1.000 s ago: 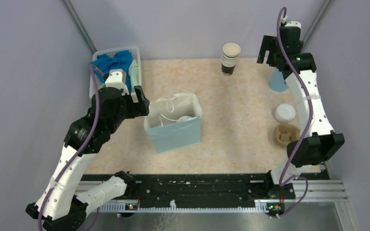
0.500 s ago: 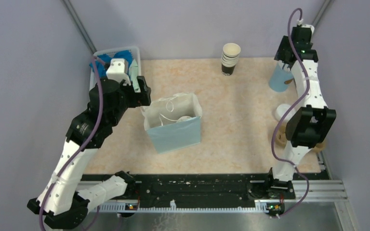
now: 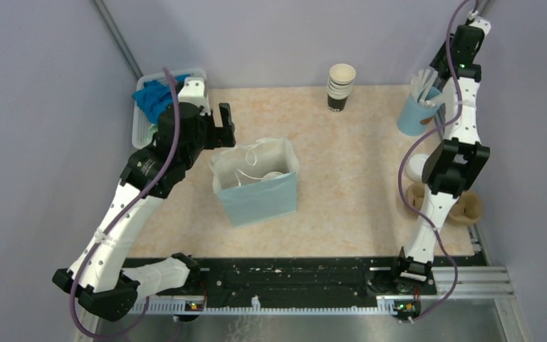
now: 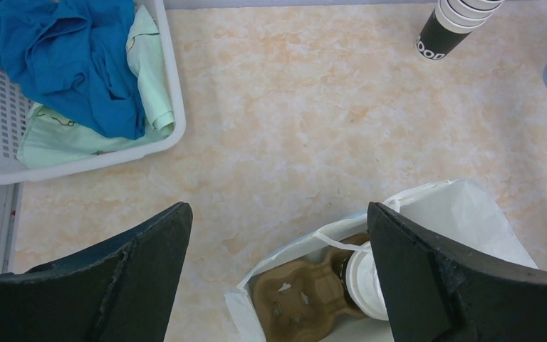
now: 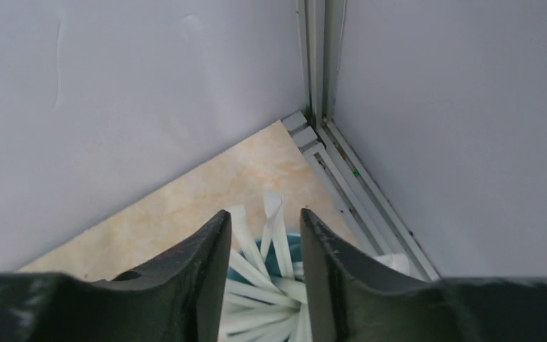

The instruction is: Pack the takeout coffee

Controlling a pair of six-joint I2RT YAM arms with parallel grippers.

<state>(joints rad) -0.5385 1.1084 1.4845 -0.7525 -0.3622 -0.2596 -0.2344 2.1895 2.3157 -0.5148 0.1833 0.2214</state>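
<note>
The left gripper (image 4: 278, 214) hangs with its fingers spread wide and nothing between them. Just below and ahead of its right finger sits the open mouth of the pale blue paper bag (image 3: 260, 201). Inside the bag, the takeout coffee (image 4: 367, 282) stands in a brown cardboard carrier (image 4: 295, 298), white lid up, so the cup looks already packed. The risk here is the bag: a straight drop would land the right finger on its white rim or looped handle, crumpling the mouth or tipping the bag and the cup with it.

The right gripper (image 5: 262, 214) holds its fingers a narrow gap apart over the white straws (image 5: 256, 288) in a blue cup (image 3: 413, 117). One straw tip rises into that gap, and nothing looks clamped. Closing now could catch several straws at once. A slanted lift could drag the light cup over, and the corner walls stand close beyond the fingertips.

Farther from the left fingers lie the white basket (image 4: 173, 107) of cloths and the stack of lidless cups (image 4: 450, 27), both well apart from any likely path.
</note>
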